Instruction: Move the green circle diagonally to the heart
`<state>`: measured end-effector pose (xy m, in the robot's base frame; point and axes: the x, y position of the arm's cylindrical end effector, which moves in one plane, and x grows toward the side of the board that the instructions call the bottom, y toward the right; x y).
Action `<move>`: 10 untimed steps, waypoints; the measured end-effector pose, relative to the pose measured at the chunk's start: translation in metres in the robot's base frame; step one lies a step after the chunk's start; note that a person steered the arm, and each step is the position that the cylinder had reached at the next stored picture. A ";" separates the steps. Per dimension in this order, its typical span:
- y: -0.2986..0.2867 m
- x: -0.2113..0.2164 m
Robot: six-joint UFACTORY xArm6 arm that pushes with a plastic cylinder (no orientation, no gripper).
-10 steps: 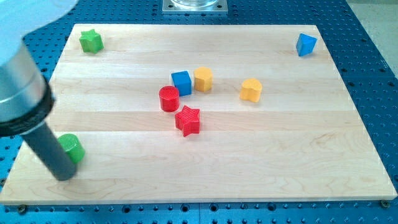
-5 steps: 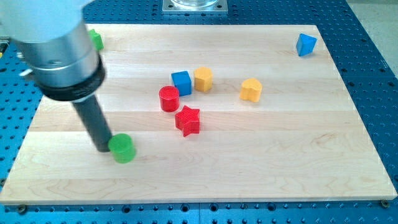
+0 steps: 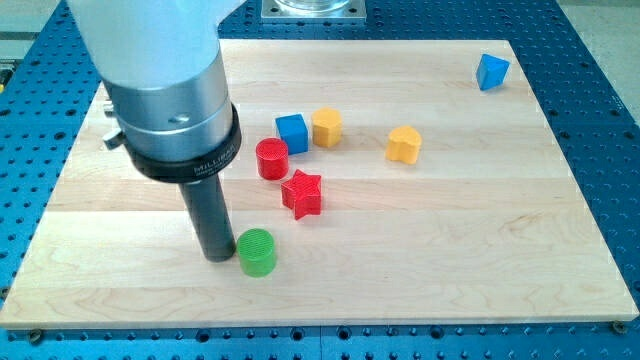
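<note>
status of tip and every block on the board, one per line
my tip: down on the board, against the green circle's left side
green circle: flat, near the view's bottom, apart from other blocks
red star: flat, just below-right of the red circle
red circle: upright, close beside the blue cube
blue cube: next to the yellow block
yellow block: upright
yellow heart: alone, right of centre
blue block: alone, top-right corner

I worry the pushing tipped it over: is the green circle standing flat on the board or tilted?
Flat. The green circle shows its round top face level, base on the board, with my tip at its left.
</note>
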<state>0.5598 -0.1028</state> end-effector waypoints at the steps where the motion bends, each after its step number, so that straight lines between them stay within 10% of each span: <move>1: 0.013 0.008; 7: 0.075 0.059; 10: 0.116 0.011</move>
<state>0.5713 0.0135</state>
